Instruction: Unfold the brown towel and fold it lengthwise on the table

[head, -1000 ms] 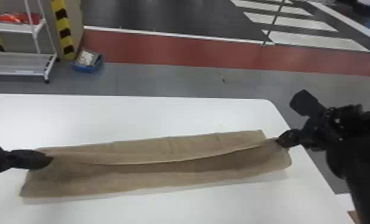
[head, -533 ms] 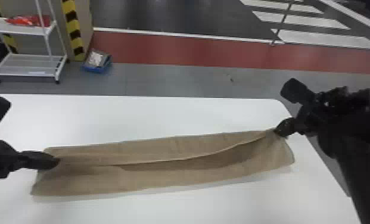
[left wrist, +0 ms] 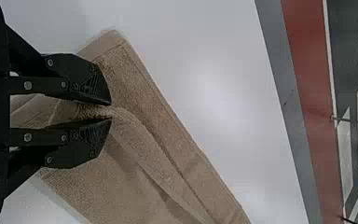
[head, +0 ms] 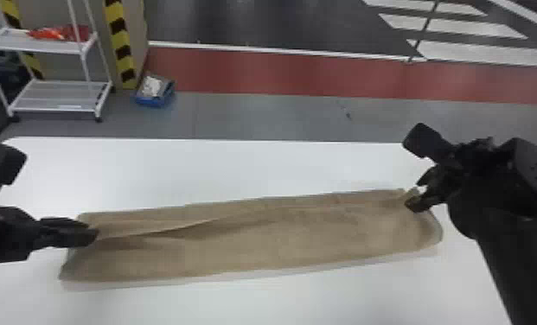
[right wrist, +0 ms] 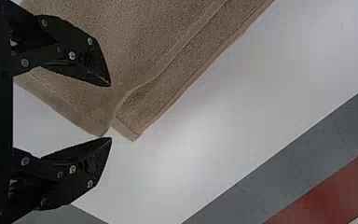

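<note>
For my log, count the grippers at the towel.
2: the left gripper, part open at the left end of the brown towel; the right gripper, open at its right end.

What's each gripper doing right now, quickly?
Left gripper: part open, letting go of the towel.
Right gripper: open, holding nothing, at the towel's corner.

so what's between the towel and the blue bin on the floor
In the head view, first the far part of the white table, then grey floor, between the towel and the blue bin.
</note>
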Controlling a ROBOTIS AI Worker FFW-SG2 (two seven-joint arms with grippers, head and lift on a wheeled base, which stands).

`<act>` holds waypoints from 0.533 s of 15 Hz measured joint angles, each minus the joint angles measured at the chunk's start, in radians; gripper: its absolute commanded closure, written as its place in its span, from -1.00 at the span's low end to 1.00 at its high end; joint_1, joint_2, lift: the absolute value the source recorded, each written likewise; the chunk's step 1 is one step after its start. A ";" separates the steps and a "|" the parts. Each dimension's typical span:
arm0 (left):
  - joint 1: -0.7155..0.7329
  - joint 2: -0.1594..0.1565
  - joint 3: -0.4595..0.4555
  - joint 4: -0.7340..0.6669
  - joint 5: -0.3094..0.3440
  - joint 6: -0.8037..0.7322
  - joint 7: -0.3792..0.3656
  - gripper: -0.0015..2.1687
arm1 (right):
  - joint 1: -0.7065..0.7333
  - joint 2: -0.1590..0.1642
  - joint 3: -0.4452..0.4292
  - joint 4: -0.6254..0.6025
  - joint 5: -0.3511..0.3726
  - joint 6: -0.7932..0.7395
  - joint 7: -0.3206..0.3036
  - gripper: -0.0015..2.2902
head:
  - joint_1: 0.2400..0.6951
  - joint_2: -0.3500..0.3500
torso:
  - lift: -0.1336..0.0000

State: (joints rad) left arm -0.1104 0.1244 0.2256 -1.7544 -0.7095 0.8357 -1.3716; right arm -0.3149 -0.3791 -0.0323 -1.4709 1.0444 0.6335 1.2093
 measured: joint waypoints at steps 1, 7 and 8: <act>0.000 0.000 0.003 0.000 0.007 0.001 0.007 -0.15 | 0.000 0.000 0.002 0.008 0.010 0.005 -0.008 -0.91 | 1.00 -0.48 | -0.64; 0.010 -0.014 0.049 -0.019 0.081 0.018 0.109 -0.88 | -0.008 0.014 0.021 0.048 0.051 0.078 -0.069 -0.90 | 1.00 -0.49 | -0.64; 0.015 -0.015 0.067 -0.025 0.107 0.033 0.137 -0.99 | -0.009 0.015 0.010 0.048 0.042 0.089 -0.070 -0.90 | 1.00 -0.48 | -0.64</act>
State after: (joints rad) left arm -0.0953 0.1097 0.2922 -1.7795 -0.6030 0.8684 -1.2350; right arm -0.3235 -0.3640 -0.0219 -1.4230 1.0867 0.7225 1.1390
